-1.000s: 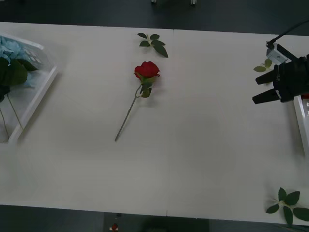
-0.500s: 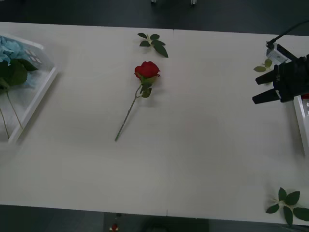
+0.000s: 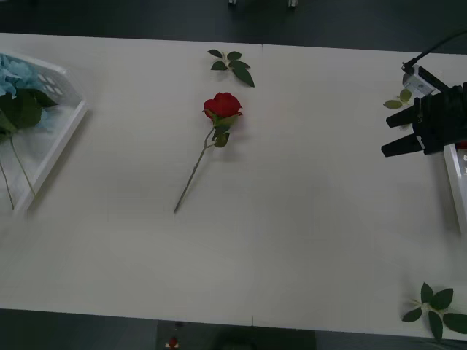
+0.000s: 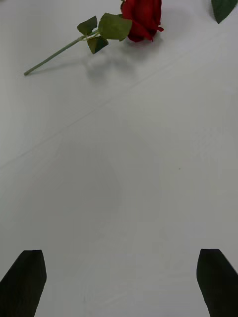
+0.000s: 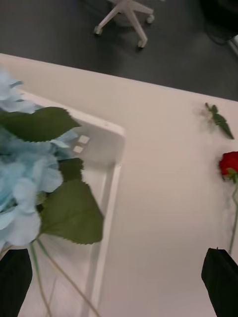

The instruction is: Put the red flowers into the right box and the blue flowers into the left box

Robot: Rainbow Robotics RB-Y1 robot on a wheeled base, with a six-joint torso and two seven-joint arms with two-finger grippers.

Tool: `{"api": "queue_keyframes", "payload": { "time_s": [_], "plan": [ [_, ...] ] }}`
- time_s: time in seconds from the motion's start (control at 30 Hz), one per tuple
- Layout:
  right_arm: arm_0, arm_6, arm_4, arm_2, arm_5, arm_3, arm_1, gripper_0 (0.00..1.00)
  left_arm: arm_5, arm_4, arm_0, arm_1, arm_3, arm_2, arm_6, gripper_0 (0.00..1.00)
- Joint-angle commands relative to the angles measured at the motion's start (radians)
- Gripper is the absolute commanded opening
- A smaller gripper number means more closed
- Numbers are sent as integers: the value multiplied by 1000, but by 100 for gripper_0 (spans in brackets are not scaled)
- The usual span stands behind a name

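While released at the table's [image 3: 306, 219] right edge, right black two-finger claw [image 3: 396, 135] nearer than left; deep-red artificial rose [image 3: 222, 106] toward centre, stem running diagonally.

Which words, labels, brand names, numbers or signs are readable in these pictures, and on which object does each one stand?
No text can be read in these pictures.
Two small pale squares on the inner wall of the left box are holes, not labels.
The red rose, the blue flowers, the table and the right gripper carry no visible writing.
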Motion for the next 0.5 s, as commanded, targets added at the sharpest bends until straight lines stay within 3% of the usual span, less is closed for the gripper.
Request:
{"api": "queue_keyframes", "payload": {
  "time_s": [0.03,0.2,0.5],
  "plan": [
    [-8,-16,-4,-7,-2,-3,8,88,13,181,-17,42,-20,-90,-23,100],
    [-8,-16,-4,-7,-2,-3,8,88,41,376,-39,9,-22,-185,-36,100],
    [-8,-16,-4,-7,-2,-3,8,89,97,270,-162,-70,-61,-308,-42,100]
  ]
}}
